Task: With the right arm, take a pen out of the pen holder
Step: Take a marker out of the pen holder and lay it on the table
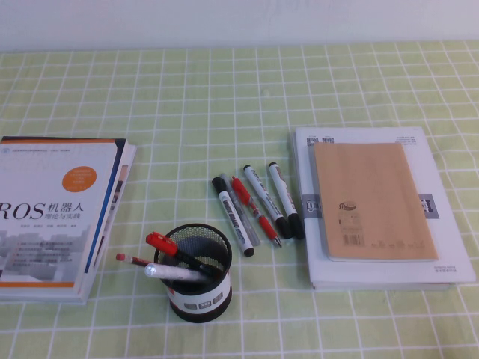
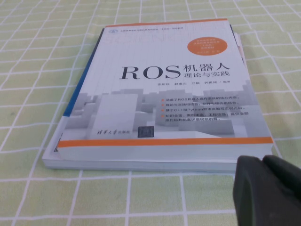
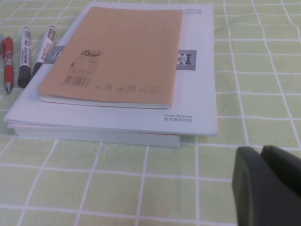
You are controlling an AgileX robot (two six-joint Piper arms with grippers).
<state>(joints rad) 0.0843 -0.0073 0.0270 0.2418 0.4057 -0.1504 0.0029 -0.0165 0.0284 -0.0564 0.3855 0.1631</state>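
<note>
Nearest your side of the table, both grippers hang low over the green-and-white checked tablecloth [image 1: 224,97]. Your right gripper [image 3: 261,154] is down around 5 o'clock, just short of the thick white book [image 3: 141,123]. It's pinched fully closed with nothing in it. The left gripper [image 2: 264,164] is around 7 o'clock, just on your side of the white-and-orange ROS textbook [image 2: 164,94]. It looks closed up and empty too.

Next out, at about 6 o'clock, the black wire-mesh pen holder [image 1: 203,299] stands upright on the cloth. Three things poke out of it, all leaning toward 9 o'clock: a red-capped marker [image 1: 166,244], a white pen [image 1: 176,272] and a thin red-tipped pen [image 1: 132,259]. All three sit in the holder, none in a grip.

Past the holder, toward the middle of the table, a row of loose pens lies side by side. Among them are a black-capped whiteboard marker [image 1: 233,223], a red gel pen [image 1: 262,223] and two black-and-white markers [image 1: 262,200] [image 1: 286,200].

Out at 3 o'clock the white book carries a tan kraft-paper notebook [image 1: 374,198] lying flat on top. The ROS textbook lies over at 9 o'clock.
</note>
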